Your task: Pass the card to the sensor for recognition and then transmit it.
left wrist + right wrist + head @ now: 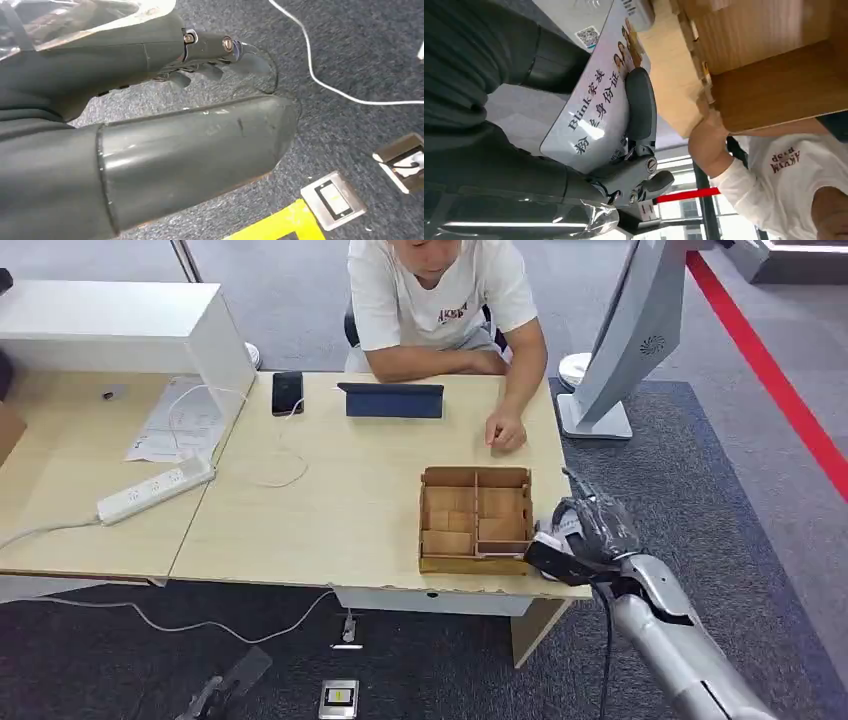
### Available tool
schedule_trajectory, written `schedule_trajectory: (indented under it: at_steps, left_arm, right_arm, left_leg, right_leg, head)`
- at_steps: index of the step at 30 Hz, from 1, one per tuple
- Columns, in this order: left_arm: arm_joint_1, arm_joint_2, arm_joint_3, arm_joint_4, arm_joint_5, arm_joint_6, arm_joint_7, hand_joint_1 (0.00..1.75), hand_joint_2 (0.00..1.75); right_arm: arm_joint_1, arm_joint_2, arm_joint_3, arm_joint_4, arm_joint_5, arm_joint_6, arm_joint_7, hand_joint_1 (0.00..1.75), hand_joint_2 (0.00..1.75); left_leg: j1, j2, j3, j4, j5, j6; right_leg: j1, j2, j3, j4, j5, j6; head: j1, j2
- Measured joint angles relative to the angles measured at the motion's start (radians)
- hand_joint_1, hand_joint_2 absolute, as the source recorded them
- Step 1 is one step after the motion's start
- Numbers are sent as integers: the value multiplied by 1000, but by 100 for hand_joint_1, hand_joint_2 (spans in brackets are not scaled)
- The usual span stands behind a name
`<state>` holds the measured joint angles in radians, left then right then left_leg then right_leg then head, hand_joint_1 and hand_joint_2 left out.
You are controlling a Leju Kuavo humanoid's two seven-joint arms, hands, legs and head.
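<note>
My right hand [590, 530] hovers at the table's near right corner, just beside the right wall of an open wooden compartment box [475, 520]. It holds a pale card [594, 115] printed with "Blink" and small portraits, with a dark finger [640, 105] pressed across its face. In the head view only a white edge of the card [547, 539] shows by the box's corner. A white object with printing [639, 11] lies past the card's far end; I cannot tell what it is. My left hand [210, 60] hangs over the carpet, holding nothing.
A person sits behind the table, one hand [507, 432] resting on it near the box. A dark tablet [392, 400], a phone [287, 392] and a power strip [155, 490] lie on the tabletop [330, 510]. A white machine stand [610, 370] rises at the right.
</note>
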<state>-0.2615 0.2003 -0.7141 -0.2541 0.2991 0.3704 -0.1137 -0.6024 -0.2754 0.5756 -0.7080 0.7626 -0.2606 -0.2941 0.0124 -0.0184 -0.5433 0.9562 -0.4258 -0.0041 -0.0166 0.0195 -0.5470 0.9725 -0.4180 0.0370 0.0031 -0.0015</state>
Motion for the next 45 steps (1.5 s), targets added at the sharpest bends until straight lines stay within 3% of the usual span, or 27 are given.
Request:
schedule_trajectory:
  at_steps: [14,34,45]
  left_arm:
    - [15,-3,18,0,21,10,-9,0,0]
    - [18,-3,18,0,15,25,-11,0,0]
    - [16,-6,17,0,13,31,-11,0,0]
  right_arm:
    - [-25,61,45,53,0,8,-2,175,175]
    - [-53,-31,-18,122,-86,-74,0,175,175]
    - [-51,-43,-40,127,-80,-82,2,175,175]
  left_leg:
    - [0,0,0,0,0,0]
    - [0,0,0,0,0,0]
    - [0,0,0,0,0,0]
  right_leg:
    - [0,0,0,0,0,0]
    - [0,1,-1,0,0,0]
    - [0,1,-1,0,0,0]
  head:
    - [0,0]
    - [0,0]
    - [0,0]
